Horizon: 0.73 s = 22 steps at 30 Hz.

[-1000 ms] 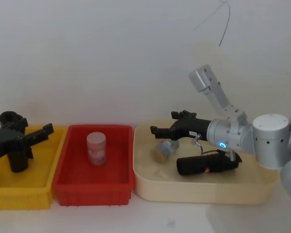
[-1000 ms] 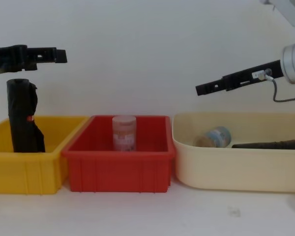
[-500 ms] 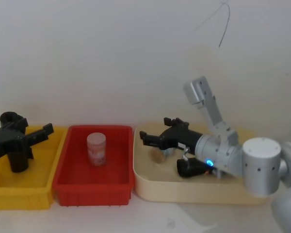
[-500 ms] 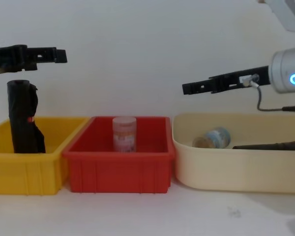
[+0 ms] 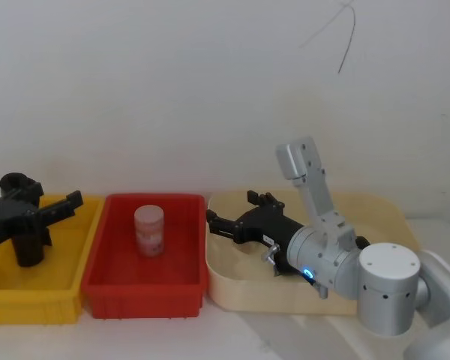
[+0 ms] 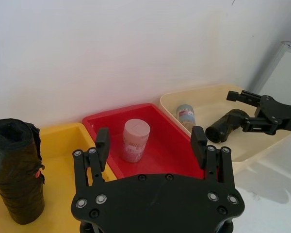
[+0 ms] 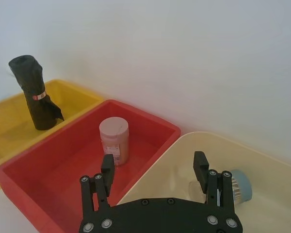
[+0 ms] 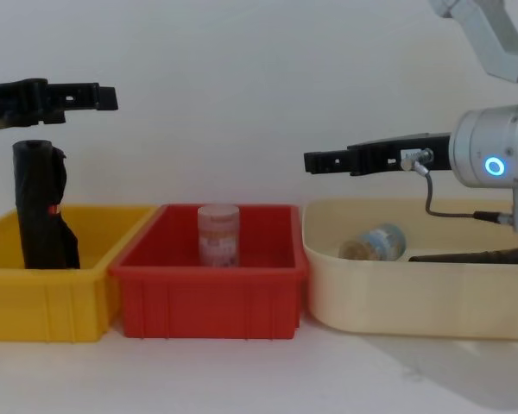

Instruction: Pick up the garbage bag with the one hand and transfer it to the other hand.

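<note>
Bright even light, soft faint shadows, mild softness, no glare

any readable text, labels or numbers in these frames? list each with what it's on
No text reads anywhere.
Jar in the red bin: printed label, too blurred to read.
Jar lying in the cream bin: label blurred, unreadable.
Right gripper: small white label, too small to read.
Upright black roll in the yellow bin: red band, no legible print.

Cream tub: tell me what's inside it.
A small jar lying on its side and a black roll lying flat beside it. The tub wall and the right arm hide parts of the floor.
</note>
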{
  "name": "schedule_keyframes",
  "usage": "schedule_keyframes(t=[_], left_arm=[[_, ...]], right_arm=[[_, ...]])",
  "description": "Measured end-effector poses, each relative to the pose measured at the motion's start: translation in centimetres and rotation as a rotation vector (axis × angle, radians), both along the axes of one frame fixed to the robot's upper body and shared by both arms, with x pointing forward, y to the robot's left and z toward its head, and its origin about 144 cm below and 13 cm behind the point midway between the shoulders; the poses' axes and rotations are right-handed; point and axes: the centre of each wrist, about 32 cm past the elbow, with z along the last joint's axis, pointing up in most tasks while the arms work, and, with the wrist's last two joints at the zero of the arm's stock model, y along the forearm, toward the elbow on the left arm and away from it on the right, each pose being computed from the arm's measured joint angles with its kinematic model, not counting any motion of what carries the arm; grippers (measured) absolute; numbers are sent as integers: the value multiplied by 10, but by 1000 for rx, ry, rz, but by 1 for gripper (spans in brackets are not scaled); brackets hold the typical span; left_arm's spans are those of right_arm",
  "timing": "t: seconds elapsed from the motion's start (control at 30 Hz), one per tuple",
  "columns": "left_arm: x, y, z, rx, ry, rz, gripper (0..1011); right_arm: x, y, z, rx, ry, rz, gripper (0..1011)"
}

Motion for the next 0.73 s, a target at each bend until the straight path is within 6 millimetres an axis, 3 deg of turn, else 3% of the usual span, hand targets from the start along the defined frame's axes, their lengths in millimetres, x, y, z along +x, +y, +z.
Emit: schedule_keyframes(t=[0.73], left_arm=[[0, 0, 0, 0, 0, 0, 1001]], right_arm=[[-11, 9, -6, 22, -13, -25, 1000]])
